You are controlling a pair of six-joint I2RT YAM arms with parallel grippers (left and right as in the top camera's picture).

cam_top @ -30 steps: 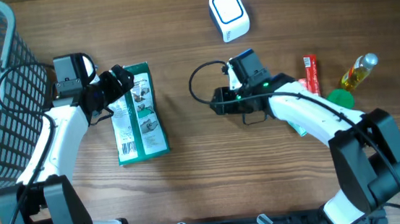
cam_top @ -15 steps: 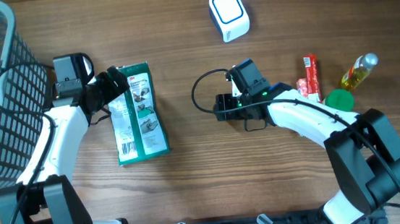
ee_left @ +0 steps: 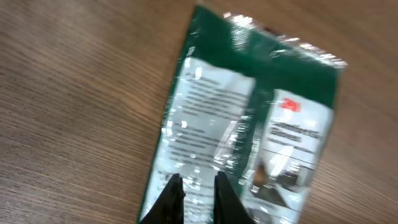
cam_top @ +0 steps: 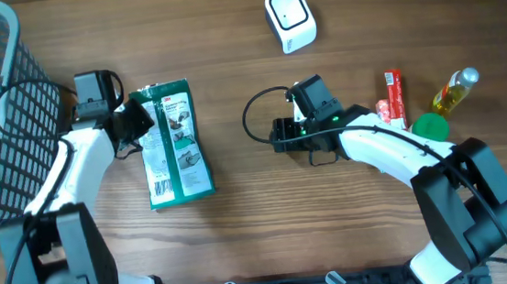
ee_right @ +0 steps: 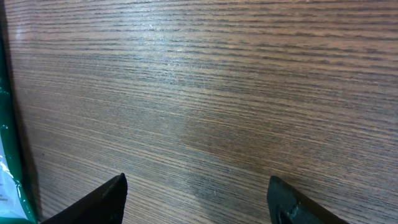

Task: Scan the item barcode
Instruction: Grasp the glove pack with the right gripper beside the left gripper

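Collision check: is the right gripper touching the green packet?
Apart. Overhead shows bare table between the right gripper and the green packet; its jaws stand open around nothing.

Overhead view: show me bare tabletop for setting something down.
Free: the wood between the green packet and the right gripper, up to the scanner. Crowded: the right side, with red pack, bottle and green lid.

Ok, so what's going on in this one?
The left end effector is closed at the left edge of a green packet lying on the table, just above it and holding nothing. The right end effector is open and empty, hovering over bare wood near the middle. The white scanner sits at the far edge, and the packet is not yet near it.
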